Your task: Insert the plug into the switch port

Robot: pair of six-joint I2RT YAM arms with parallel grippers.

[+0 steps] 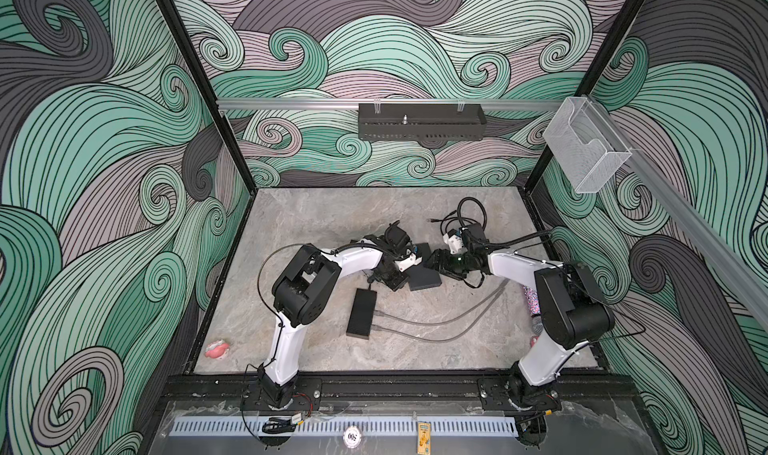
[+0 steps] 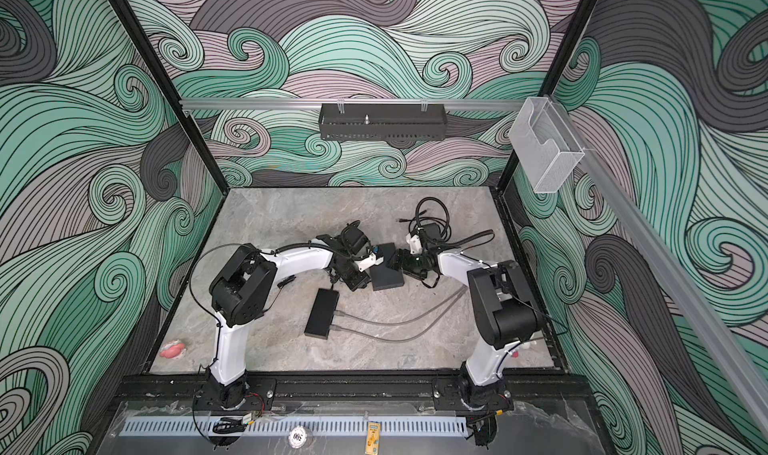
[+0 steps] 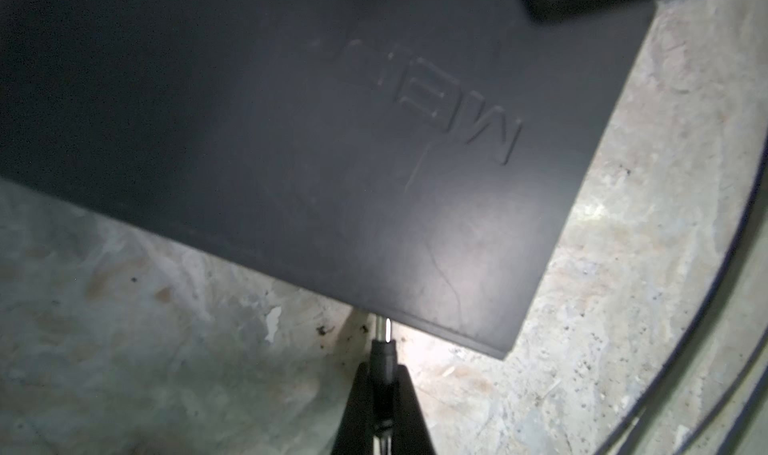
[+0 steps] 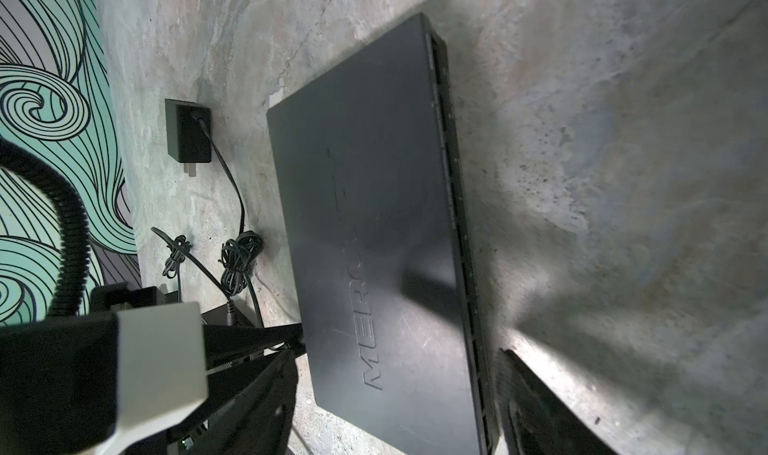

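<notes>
My left gripper [image 3: 384, 372] is shut on the black barrel plug [image 3: 384, 351]. The plug's metal tip meets the side edge of a wide dark-grey box [image 3: 332, 162] with raised lettering. In both top views that box [image 1: 426, 282] lies mid-table between the two wrists. My right gripper [image 4: 399, 351] stands open astride it, with one finger [image 4: 257, 390] beside one side and the other beside the slotted side. A narrow black box [image 1: 361, 313] lies nearer the front with two grey cables [image 1: 436, 320] in its side. No view lets me make out the switch port.
The plug's wall adapter [image 4: 187, 131] and tied cable bundles [image 4: 241, 262] lie to the left of the grey box. A pink toy [image 1: 217, 349] sits front left and a speckled object [image 1: 530, 303] by the right arm. A black tray [image 1: 422, 122] and a clear bin [image 1: 586, 149] hang on the rails.
</notes>
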